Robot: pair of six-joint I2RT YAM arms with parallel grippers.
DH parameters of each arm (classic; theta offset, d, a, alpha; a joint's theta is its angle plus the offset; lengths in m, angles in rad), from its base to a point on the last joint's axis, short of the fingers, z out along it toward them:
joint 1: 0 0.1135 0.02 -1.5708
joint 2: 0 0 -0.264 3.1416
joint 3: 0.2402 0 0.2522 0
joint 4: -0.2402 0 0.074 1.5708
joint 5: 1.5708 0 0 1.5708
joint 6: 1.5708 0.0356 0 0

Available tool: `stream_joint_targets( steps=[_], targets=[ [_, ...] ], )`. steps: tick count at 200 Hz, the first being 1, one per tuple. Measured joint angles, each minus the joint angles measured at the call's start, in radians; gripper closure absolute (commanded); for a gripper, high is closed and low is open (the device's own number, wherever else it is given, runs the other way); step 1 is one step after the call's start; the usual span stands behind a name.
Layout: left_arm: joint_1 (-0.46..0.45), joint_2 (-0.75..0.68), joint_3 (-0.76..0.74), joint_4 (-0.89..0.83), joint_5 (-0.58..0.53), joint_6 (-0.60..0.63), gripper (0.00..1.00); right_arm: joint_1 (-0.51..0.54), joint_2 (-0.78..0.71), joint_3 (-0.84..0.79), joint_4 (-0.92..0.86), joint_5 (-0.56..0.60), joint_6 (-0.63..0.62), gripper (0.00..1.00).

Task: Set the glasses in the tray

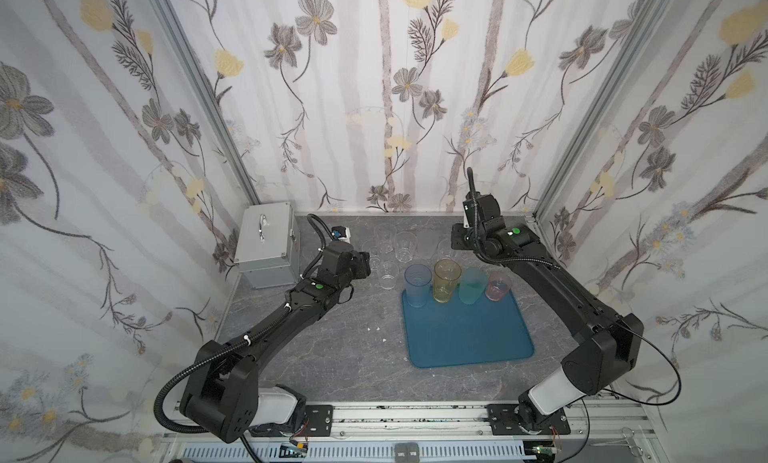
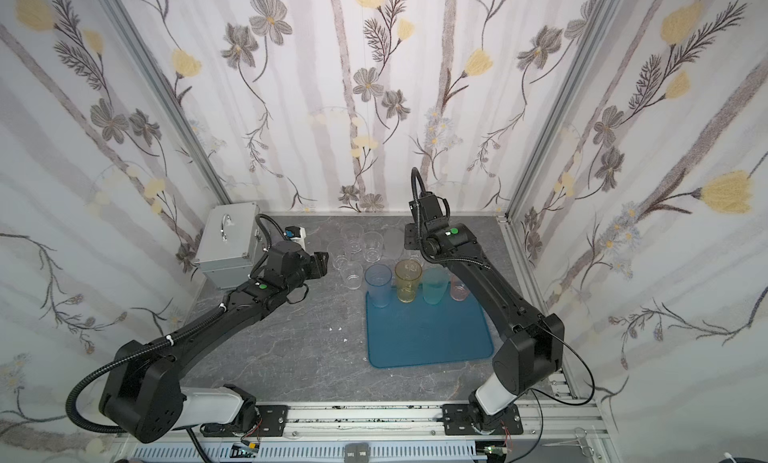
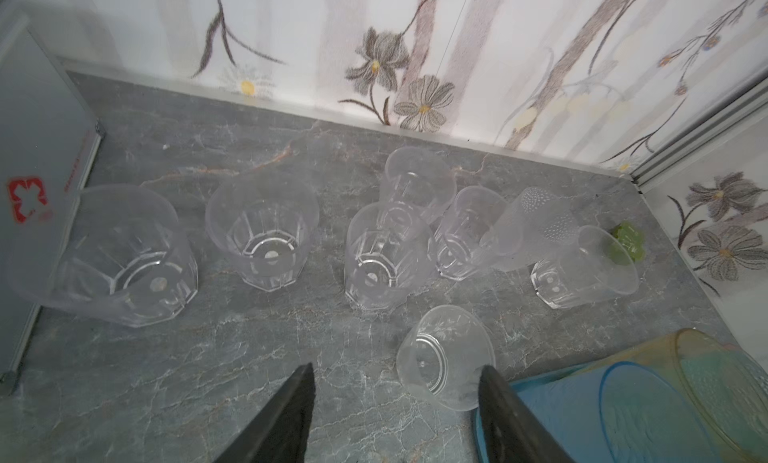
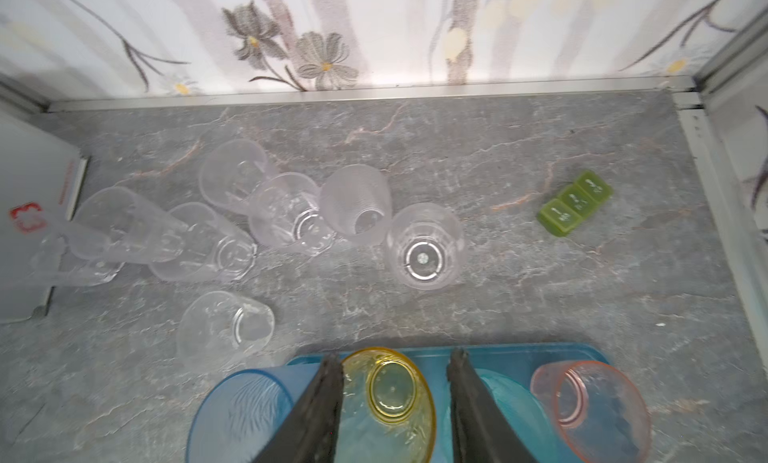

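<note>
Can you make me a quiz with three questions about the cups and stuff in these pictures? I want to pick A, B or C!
1. How many tall tinted translucent glasses stand in the flat teal-blue plastic tray? A two, B four, C six.
2. Where is the small green plastic box? A in the tray, B inside a glass, C on the grey marbled table.
3. How are those tinted glasses standing? A upright, B tipped over, C stacked.
Answers: 1 B, blue, yellow, teal and pink line its far edge; 2 C, it lies on bare tabletop, apart from the glasses; 3 A, their open mouths face up in both top views.
</note>
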Motion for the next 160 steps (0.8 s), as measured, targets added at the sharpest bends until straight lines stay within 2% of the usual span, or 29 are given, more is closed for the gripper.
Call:
stream_joint_targets(
  steps=[75,106,160],
  targets=[
    [-0.022,0.110,0.100,-0.121,-0.023,-0.080,0.30,0.030,0.014,-0.046,0.071,-0.055,0.000,0.55],
    [-0.060,0.165,0.161,-0.130,-0.039,-0.081,0.26,0.031,0.014,-0.057,0.098,-0.076,-0.008,0.41],
    [-0.079,0.196,0.182,-0.146,-0.068,-0.081,0.18,0.032,-0.003,-0.084,0.104,-0.083,-0.027,0.24]
  ],
)
